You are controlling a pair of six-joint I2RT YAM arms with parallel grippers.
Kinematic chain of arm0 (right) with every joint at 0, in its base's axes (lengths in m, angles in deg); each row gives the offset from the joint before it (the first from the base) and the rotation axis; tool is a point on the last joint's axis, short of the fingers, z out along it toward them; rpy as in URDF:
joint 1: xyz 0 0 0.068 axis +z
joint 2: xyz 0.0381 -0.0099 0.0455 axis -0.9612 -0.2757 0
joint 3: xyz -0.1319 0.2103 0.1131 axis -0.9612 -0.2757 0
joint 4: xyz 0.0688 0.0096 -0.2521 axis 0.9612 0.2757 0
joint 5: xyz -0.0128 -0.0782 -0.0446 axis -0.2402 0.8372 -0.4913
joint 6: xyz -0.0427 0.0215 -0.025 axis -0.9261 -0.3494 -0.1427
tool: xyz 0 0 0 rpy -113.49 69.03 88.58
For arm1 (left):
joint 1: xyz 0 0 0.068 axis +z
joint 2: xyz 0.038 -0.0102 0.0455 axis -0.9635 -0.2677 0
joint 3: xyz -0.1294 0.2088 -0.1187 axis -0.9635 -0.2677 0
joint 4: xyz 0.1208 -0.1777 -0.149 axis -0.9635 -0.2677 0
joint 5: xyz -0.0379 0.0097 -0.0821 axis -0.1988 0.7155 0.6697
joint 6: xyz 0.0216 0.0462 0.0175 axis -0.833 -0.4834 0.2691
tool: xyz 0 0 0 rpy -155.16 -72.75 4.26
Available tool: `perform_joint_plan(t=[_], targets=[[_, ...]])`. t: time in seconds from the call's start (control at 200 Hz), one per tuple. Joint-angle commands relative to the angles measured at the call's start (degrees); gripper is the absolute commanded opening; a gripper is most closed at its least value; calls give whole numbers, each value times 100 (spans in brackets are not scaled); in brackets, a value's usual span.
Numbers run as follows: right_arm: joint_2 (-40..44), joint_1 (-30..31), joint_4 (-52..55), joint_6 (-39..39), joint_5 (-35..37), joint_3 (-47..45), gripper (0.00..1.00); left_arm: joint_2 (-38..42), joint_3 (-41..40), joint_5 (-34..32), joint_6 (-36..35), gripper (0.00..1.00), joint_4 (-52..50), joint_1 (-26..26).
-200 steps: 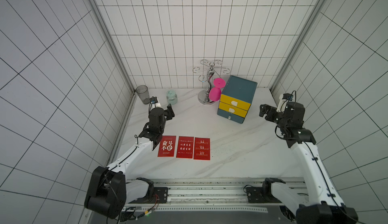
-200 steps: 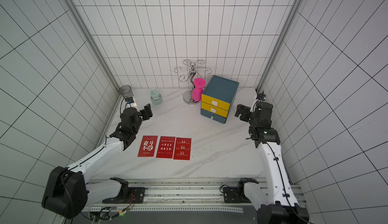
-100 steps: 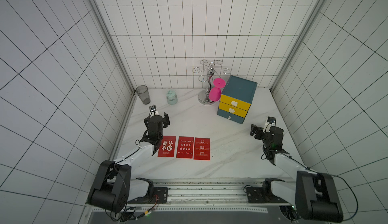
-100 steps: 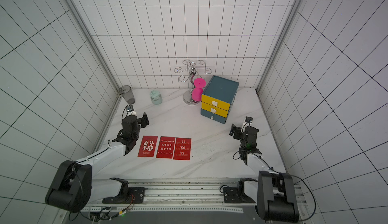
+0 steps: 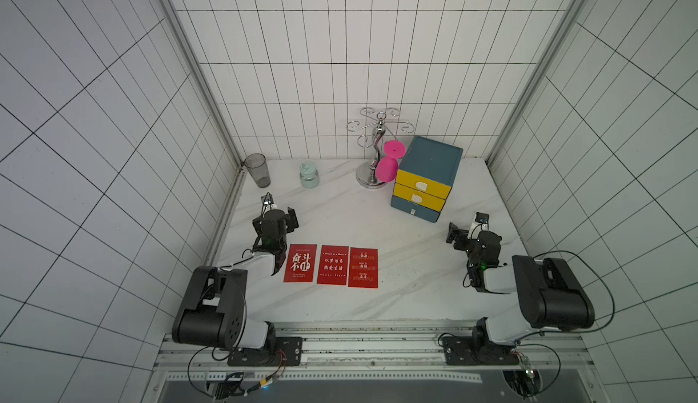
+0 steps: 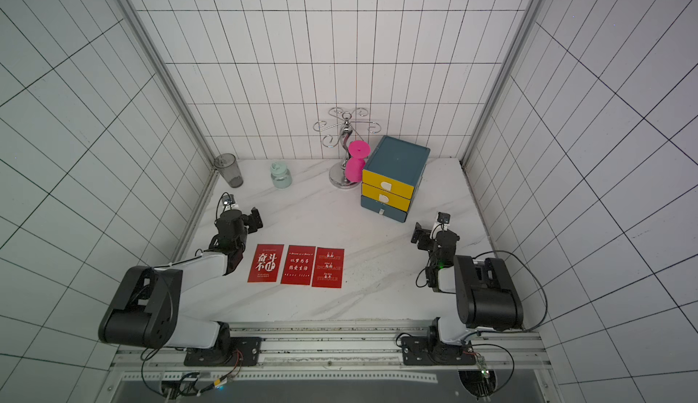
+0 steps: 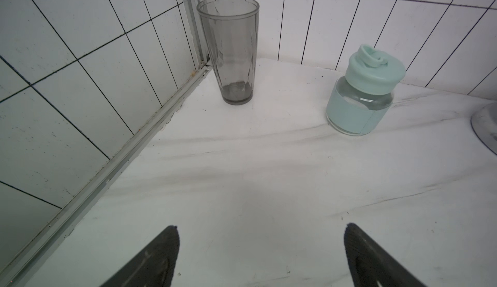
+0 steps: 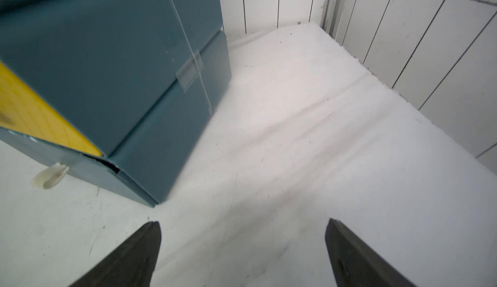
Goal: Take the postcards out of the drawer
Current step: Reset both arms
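Note:
Three red postcards lie flat in a row near the table's front: one (image 5: 300, 263), a middle one (image 5: 333, 265) and a third (image 5: 363, 267), seen in both top views (image 6: 298, 265). The teal drawer unit (image 5: 423, 189) with two yellow drawers stands at the back right; its bottom teal drawer (image 8: 88, 170) has a white pull. My left gripper (image 5: 275, 220) (image 7: 261, 227) is open and empty, low over bare marble left of the cards. My right gripper (image 5: 472, 233) (image 8: 243, 222) is open and empty beside the unit's near corner.
A grey tumbler (image 7: 231, 51) stands in the back left corner and a mint-lidded jar (image 7: 363, 92) stands beside it. A metal cup stand (image 5: 374, 148) holding a pink goblet (image 5: 389, 163) stands left of the drawer unit. Tiled walls close three sides.
Both arms have folded back and dropped low toward the table's front. The left jaws have spread a little wider. The postcards and the drawer unit have not moved.

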Motion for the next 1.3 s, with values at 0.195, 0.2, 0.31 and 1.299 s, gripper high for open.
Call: perform_joint_plan(t=[0.195,0.2,0.31,1.299], targets=[[-48,196,1021,-292,31,810,98,-31,95,719,-147,95,76,25],[-52,199,997,-292,33,804,99,-38,101,727,-146,95,61,23],[-16,202,1119,-301,17,827,98,-93,165,923,-371,95,13,-84],[-34,202,1069,-301,20,825,99,-1008,-565,1798,-499,99,2605,806]])
